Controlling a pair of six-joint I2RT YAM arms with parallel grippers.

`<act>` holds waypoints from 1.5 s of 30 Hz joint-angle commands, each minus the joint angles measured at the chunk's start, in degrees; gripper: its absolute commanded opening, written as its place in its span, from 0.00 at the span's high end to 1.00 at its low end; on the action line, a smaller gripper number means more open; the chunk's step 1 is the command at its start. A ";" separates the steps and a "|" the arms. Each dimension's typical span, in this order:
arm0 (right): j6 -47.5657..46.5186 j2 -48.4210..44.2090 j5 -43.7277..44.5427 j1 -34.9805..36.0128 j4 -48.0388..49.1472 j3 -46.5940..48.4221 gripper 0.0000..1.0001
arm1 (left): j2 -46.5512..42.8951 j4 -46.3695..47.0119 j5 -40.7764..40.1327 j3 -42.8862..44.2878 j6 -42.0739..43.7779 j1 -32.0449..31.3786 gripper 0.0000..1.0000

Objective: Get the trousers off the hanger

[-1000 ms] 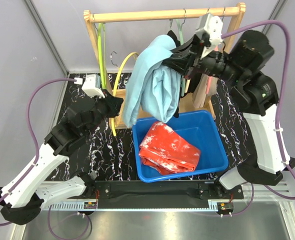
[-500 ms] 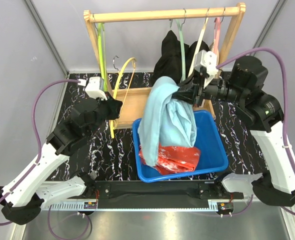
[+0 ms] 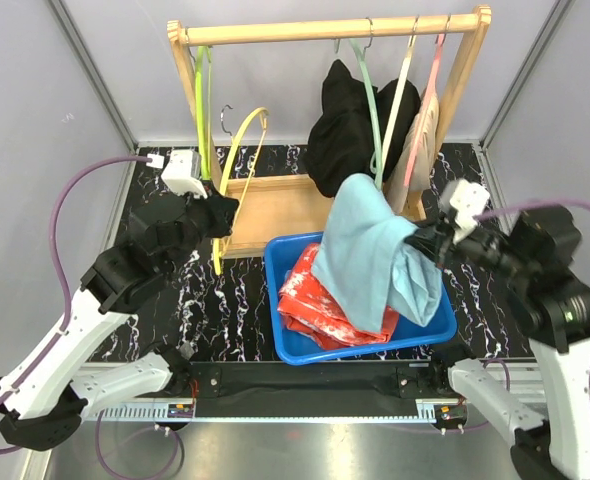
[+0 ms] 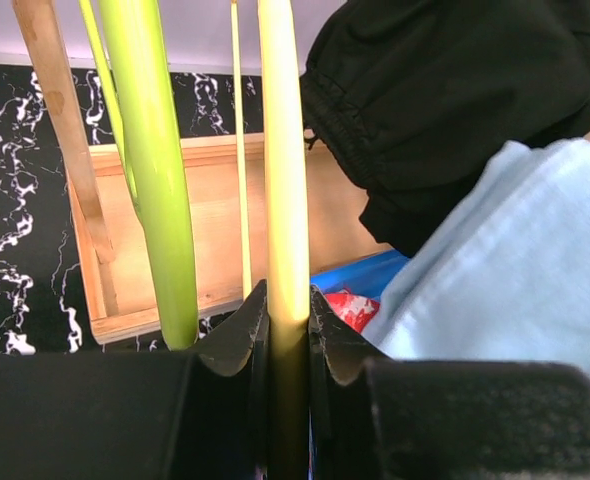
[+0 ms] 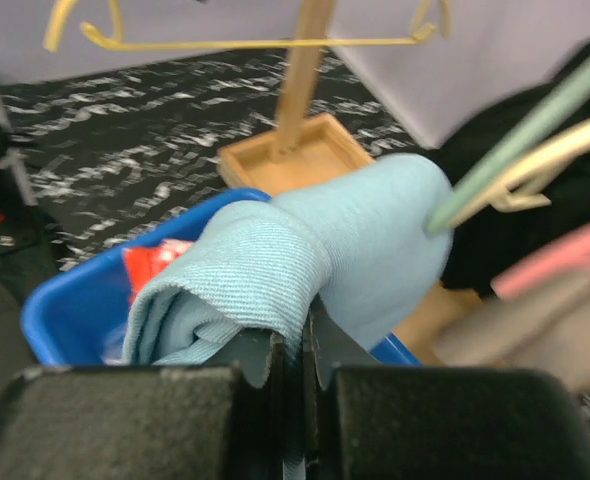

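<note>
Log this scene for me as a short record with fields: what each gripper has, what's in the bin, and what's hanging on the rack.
left gripper: shut on bare yellow hanger
right gripper: shut on light blue trousers, held over blue bin
in bin: red patterned trousers
on rack: black trousers, beige trousers

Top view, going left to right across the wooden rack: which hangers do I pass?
Lime green plastic hanger → yellow plastic hanger → pale mint hanger → cream hanger → pink hanger.
</note>
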 commanded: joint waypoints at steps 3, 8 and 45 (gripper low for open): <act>-4.47 -9.11 8.78 -5.89 2.90 -2.40 1.00 | -0.85 2.82 -0.94 4.89 2.67 0.18 1.00; -5.27 -12.28 13.37 -10.28 2.63 -3.03 1.00 | 1.25 1.77 -0.76 7.62 3.90 0.18 1.00; -6.34 -6.05 -13.86 -11.70 10.26 -25.23 0.81 | -3.22 2.11 -0.50 4.90 4.34 0.18 1.00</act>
